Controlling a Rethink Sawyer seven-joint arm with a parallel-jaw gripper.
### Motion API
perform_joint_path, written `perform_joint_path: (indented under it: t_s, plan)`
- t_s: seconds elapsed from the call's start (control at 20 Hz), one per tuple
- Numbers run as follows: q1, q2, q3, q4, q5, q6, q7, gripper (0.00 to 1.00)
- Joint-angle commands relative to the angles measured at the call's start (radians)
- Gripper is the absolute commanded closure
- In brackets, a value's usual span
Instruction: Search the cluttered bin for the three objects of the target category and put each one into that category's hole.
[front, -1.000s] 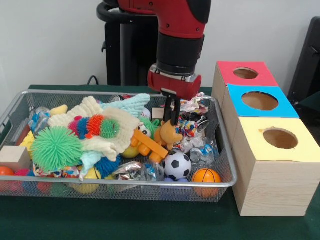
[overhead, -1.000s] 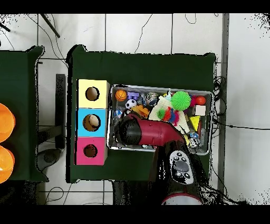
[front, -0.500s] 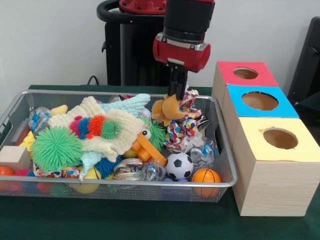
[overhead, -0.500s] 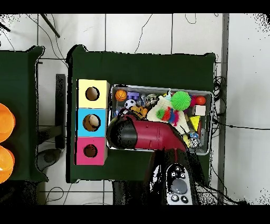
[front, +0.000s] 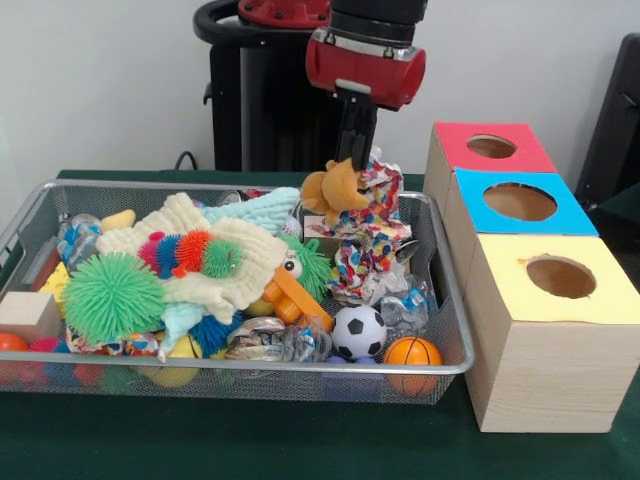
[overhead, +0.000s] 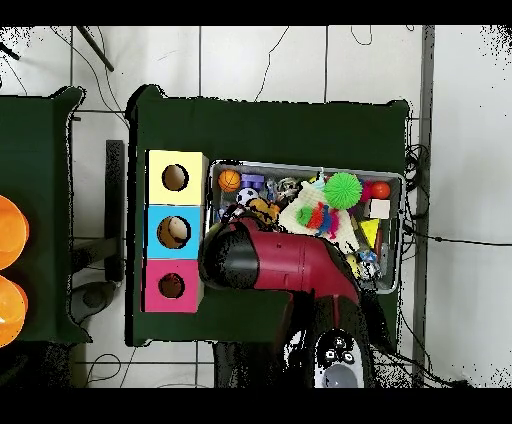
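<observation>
Holding an orange plush toy (front: 331, 190) clear above the wire bin (front: 452, 362), my tool (front: 355, 158) is clamped on its top. I see a multicoloured crinkly wrapper (front: 375, 215) hanging just beside the toy. Three wooden boxes (front: 540, 300) with holes sit beside the bin on the desk (front: 230, 440).

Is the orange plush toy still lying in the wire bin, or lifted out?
Lifted: the orange plush toy hangs from the gripper above the wire mesh bin, with colourful fabric trailing from it.
</observation>
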Motion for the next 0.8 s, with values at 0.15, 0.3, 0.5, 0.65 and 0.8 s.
perform_joint_path:
  t_s: [0.15,0.3,0.5,0.65,0.8]
  plan:
    - [0.009,-0.016,0.004,0.065,0.029,0.111,0.103,1.00]
    - [0.010,-0.019,0.003,0.071,0.030,0.107,0.105,1.00]
    - [0.010,-0.018,0.005,0.071,0.031,0.107,0.105,1.00]
    - [0.006,-0.017,0.008,0.071,0.032,0.105,0.102,1.00]
    - [0.006,-0.034,0.007,0.075,0.034,0.125,0.096,1.00]
